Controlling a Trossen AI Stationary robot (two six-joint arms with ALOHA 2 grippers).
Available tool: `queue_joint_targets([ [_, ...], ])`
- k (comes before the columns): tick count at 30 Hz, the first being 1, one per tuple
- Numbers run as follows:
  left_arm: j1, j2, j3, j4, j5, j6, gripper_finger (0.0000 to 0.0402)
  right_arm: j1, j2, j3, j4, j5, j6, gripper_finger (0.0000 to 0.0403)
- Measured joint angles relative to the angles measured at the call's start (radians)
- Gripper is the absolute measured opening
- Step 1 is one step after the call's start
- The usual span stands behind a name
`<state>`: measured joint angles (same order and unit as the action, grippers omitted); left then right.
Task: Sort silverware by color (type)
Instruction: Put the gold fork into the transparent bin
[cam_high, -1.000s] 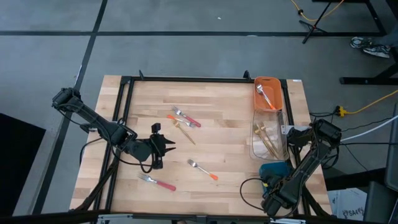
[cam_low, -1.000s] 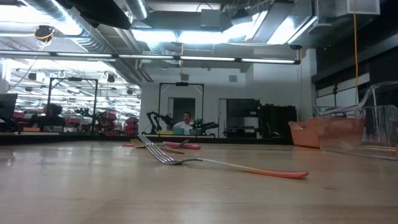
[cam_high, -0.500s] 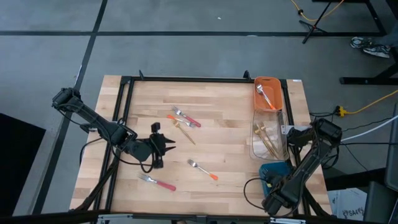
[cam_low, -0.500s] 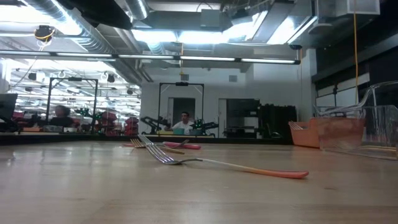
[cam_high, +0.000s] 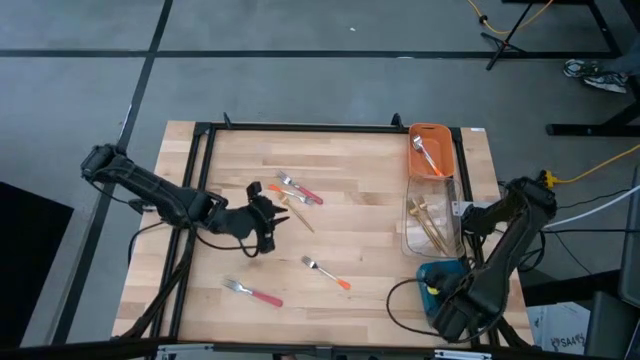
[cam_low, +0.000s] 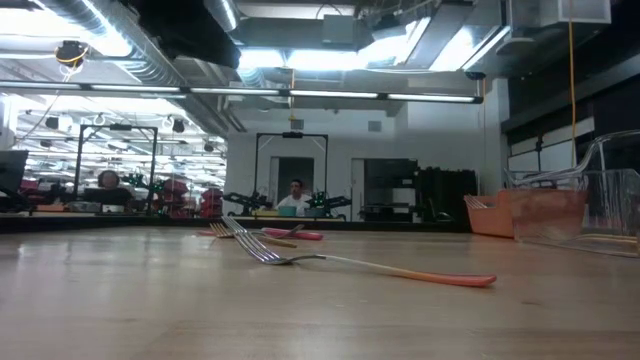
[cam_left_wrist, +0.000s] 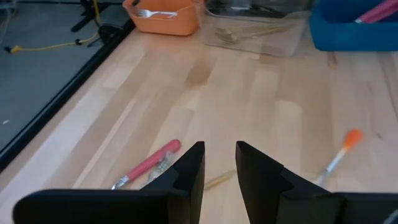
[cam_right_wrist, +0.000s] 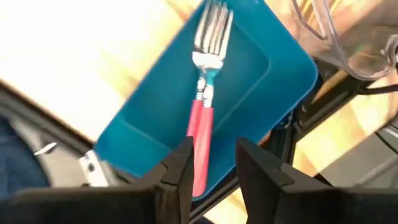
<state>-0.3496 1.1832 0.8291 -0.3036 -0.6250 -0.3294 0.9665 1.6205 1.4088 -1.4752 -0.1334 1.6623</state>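
At the near edge of the table (cam_high: 350, 180) lies a pink-handled fork (cam_high: 254, 293), with an orange-handled fork (cam_high: 326, 272) beyond it. The left claw (cam_high: 268, 212) hovers mid-table, fingers slightly apart and empty, beside a cluster of a gold utensil (cam_high: 297, 215), a red-handled fork (cam_high: 301, 189) and an orange one (cam_high: 276, 188). The right claw (cam_right_wrist: 211, 163), slightly open and empty, hangs over the blue bin (cam_right_wrist: 249, 81) holding a red fork (cam_right_wrist: 204, 102). Farther off stand the clear bin (cam_high: 431, 226) and orange bin (cam_high: 429, 150).
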Motion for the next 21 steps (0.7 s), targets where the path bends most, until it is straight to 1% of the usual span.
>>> queue_joint_targets([
  [4, 0.055, 0.0, 0.0, 0.02, -0.001, 0.003, 0.0085, 0.0, -0.029, 0.035, -0.001, 0.051, -0.031, 0.0105],
  [6, 0.083, 0.0, 0.0, 0.03, 0.0, 0.027, 0.0085, 0.0, -0.034, 0.053, -0.002, 0.098, -0.062, 0.0105],
  [8, 0.111, 0.0, 0.0, 0.035, 0.024, 0.068, 0.0085, -0.006, -0.036, 0.069, -0.002, 0.157, -0.102, 0.0105],
  [11, 0.155, 0.0, 0.0, 0.059, 0.108, 0.128, 0.0085, -0.027, -0.036, 0.082, -0.001, 0.233, -0.169, 0.0105],
  [13, 0.183, 0.0, 0.0, 0.095, 0.181, 0.165, 0.0085, -0.054, -0.036, 0.083, 0.002, 0.259, -0.221, 0.0105],
  [17, 0.236, 0.0, 0.0, 0.16, 0.329, 0.233, 0.0085, -0.124, -0.036, 0.083, 0.002, 0.274, -0.364, 0.0105],
  [21, 0.281, 0.0, 0.0, 0.167, 0.402, 0.263, 0.0085, -0.207, -0.036, 0.083, 0.01, 0.275, -0.513, 0.0105],
])
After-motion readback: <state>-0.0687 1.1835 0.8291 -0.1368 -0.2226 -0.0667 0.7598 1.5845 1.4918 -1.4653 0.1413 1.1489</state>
